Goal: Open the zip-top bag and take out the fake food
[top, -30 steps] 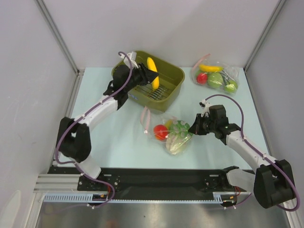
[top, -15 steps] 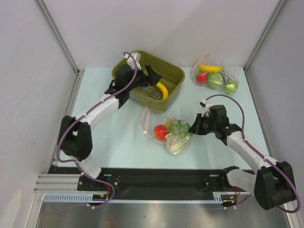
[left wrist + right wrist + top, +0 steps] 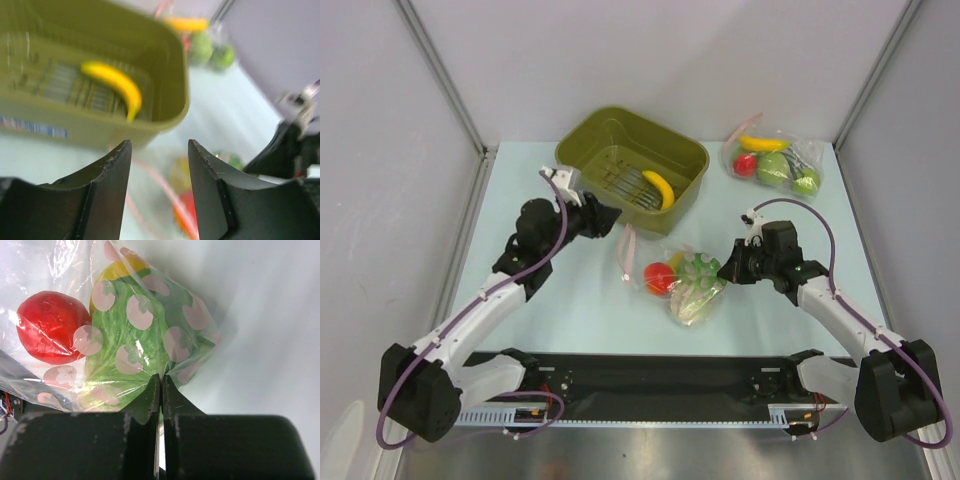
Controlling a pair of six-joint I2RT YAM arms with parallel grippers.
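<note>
Zip-top bag point(image 3: 672, 278) edge clamped in right claw point(image 3: 161, 387) | left claw point(image 3: 159, 146) apart, bag just ahead

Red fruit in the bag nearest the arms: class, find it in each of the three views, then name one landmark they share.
Top external: red fruit at centre, in the bag's left part.
Left wrist: blurred red patch at the bottom edge, right of centre.
Right wrist: upper left, behind the plastic.
Shared landmark: the yellow piece beside it.
</note>
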